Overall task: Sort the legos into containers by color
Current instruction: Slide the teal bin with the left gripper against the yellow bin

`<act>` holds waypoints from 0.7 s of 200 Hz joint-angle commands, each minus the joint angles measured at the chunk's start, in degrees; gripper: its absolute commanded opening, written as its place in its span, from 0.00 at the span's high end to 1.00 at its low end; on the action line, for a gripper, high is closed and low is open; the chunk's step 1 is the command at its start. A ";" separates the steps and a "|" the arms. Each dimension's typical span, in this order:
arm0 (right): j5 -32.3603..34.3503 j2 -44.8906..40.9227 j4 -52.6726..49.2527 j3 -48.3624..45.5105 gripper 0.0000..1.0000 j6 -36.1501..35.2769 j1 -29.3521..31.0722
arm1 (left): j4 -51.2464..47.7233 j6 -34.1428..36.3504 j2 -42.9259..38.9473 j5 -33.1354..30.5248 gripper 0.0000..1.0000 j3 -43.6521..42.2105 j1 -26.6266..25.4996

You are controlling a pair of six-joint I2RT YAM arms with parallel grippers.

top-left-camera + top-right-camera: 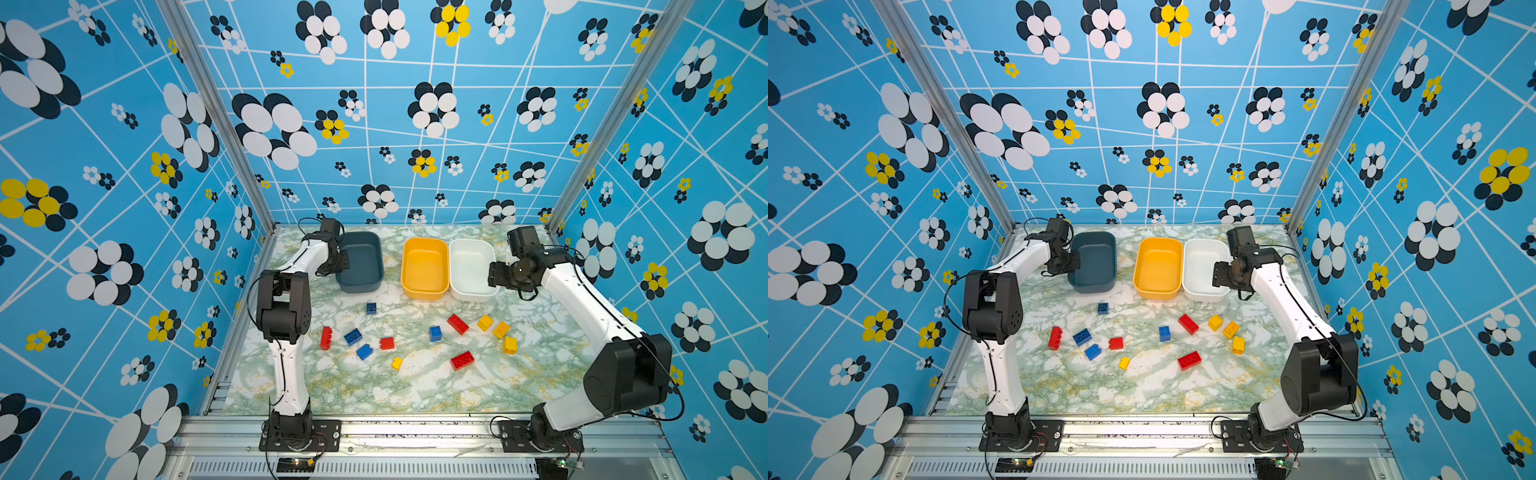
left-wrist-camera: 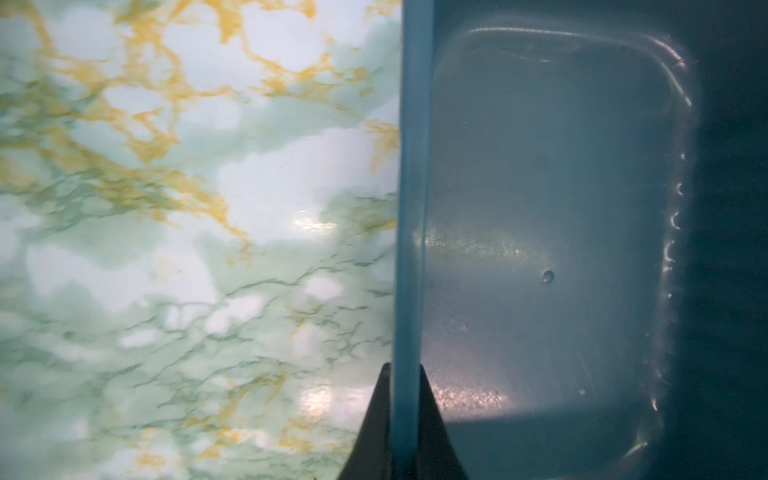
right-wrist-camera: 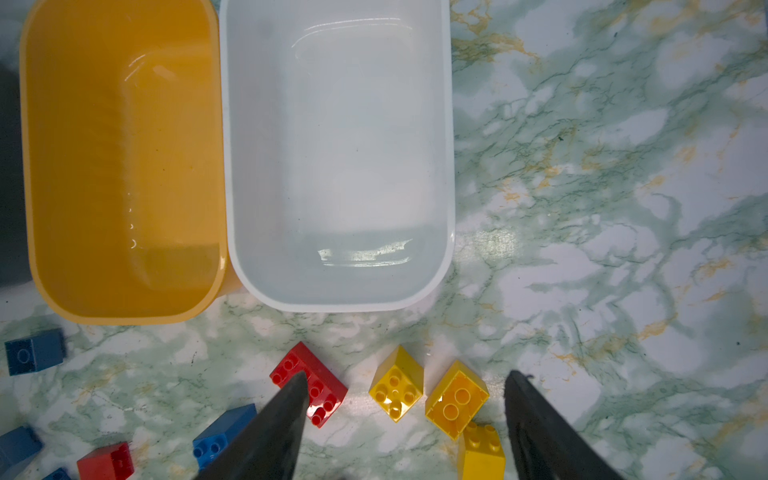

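The main risk is judged to lie with the dark teal tub (image 1: 360, 287) at the far left, which is pinched by its thin left wall alone. If it were dragged or lifted from that one side, it could tilt or twist out of the grip on the smooth plastic. It could also be pushed into the small dark blue brick (image 1: 371, 307) lying just in front of its near wall.

The left gripper (image 2: 405, 415) is clenched on that wall. In the left wrist view one fingertip is seen outside the rim and one inside, both tight against it. The tub itself is empty. The right gripper (image 3: 407, 376) is spread wide and nothing is grasped or touched by it. In both top views it hangs by the right wall of the white tub (image 1: 473, 297).

None of the legos (image 1: 387, 343) has been sorted. Four blue, four red and four yellow bricks are scattered on the marbled tabletop (image 1: 415, 386), on the near side of the tubs. Three of the yellow bricks are clustered to the right. The orange-yellow tub (image 1: 424, 296) and the white tub stand touching, side by side, well apart from the teal one. Both are empty.
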 commanded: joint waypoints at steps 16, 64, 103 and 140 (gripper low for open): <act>0.72 -0.52 -0.50 0.49 0.24 -0.79 0.24 | -3.10 4.86 2.83 3.57 1.00 3.70 -1.81; 0.74 -0.46 -0.64 0.72 0.24 -0.95 0.22 | -4.97 6.61 4.74 4.80 1.00 6.10 -3.57; 0.39 -0.34 -0.52 0.88 0.24 -0.67 0.26 | -4.65 5.26 5.38 5.44 1.00 6.69 -4.52; 0.56 -0.58 -0.71 0.62 0.24 -0.73 0.26 | -5.44 4.93 5.93 4.76 1.00 7.53 -5.64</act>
